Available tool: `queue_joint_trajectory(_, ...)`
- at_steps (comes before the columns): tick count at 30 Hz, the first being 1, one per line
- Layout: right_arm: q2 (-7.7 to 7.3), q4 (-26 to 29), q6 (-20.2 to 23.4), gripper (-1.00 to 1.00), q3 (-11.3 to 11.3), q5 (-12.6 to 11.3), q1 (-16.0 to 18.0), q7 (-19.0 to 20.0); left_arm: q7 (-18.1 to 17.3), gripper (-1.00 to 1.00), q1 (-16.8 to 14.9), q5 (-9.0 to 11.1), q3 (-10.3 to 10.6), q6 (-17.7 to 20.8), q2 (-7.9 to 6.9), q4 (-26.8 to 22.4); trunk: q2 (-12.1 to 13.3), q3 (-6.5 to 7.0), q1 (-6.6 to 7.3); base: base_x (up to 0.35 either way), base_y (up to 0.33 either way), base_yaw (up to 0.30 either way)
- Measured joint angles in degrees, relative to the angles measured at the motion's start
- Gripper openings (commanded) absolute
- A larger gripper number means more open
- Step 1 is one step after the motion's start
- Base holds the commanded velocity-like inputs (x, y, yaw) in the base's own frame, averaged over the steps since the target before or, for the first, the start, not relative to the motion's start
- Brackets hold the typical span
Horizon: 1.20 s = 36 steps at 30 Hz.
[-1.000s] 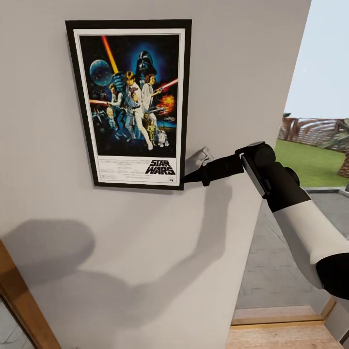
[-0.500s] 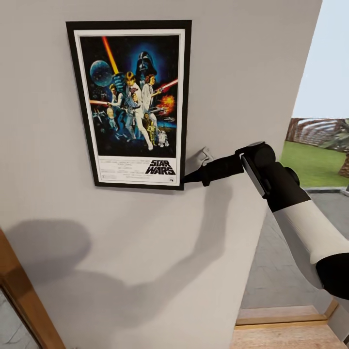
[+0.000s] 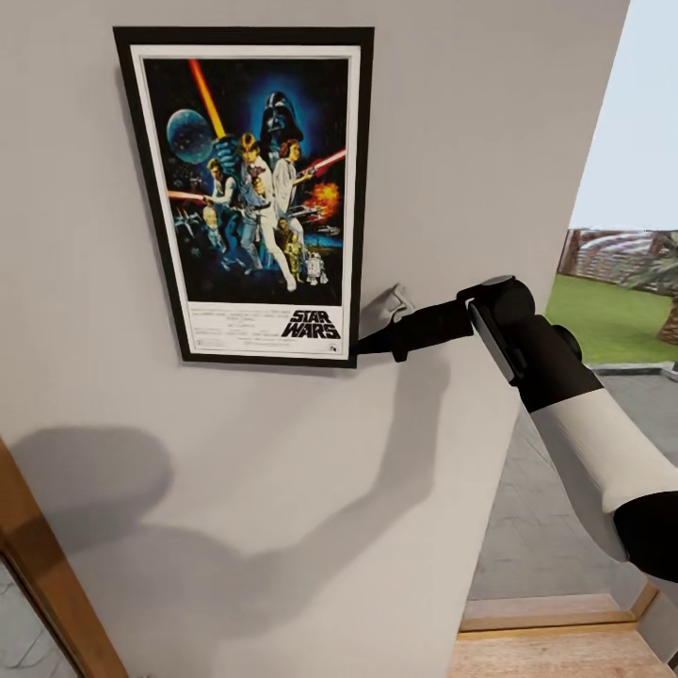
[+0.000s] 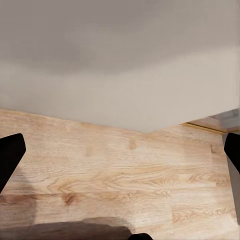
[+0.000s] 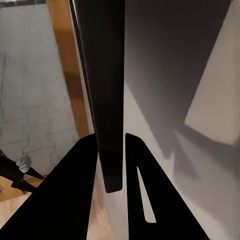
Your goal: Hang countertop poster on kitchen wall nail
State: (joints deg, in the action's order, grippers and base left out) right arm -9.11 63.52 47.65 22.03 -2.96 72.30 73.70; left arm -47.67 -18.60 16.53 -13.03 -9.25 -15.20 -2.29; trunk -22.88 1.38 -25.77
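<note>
Poster [image 3: 250, 193] up on the light grey wall [image 3: 471, 141], long axis vertical, frame held a little off the plaster and very slightly tilted, top edge leaning a touch leftward in the head view. No nail head to be seen; presumably hidden behind the frame, impossible to confirm. Right pincer [image 3: 369, 345] at the frame's lower right corner, reaching in from the right, arm slanting steeply up. Seen edge-on from the right wrist: the black frame edge [image 5: 107, 100] sandwiched between the two dark fingers [image 5: 82, 200], so clamped on the poster's rim. Everything hinges on that: poster directly in the grip, release meaning fingers parting sideways and drawing back to the right, away from the frame. Left pincer [image 4: 120, 160] spread wide, pointed down at wood floor [image 4: 125, 175], nowhere near.
</note>
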Motion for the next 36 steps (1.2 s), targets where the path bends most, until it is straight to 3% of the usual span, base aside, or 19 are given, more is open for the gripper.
queue_joint_trajectory(36,-0.07,0.2,-3.4,-1.0,0.1,0.0,-3.8,0.0,0.0,1.0,0.0,0.0,0.0,0.0,0.0,0.0,0.0,0.0,0.0,0.0,0.0,0.0)
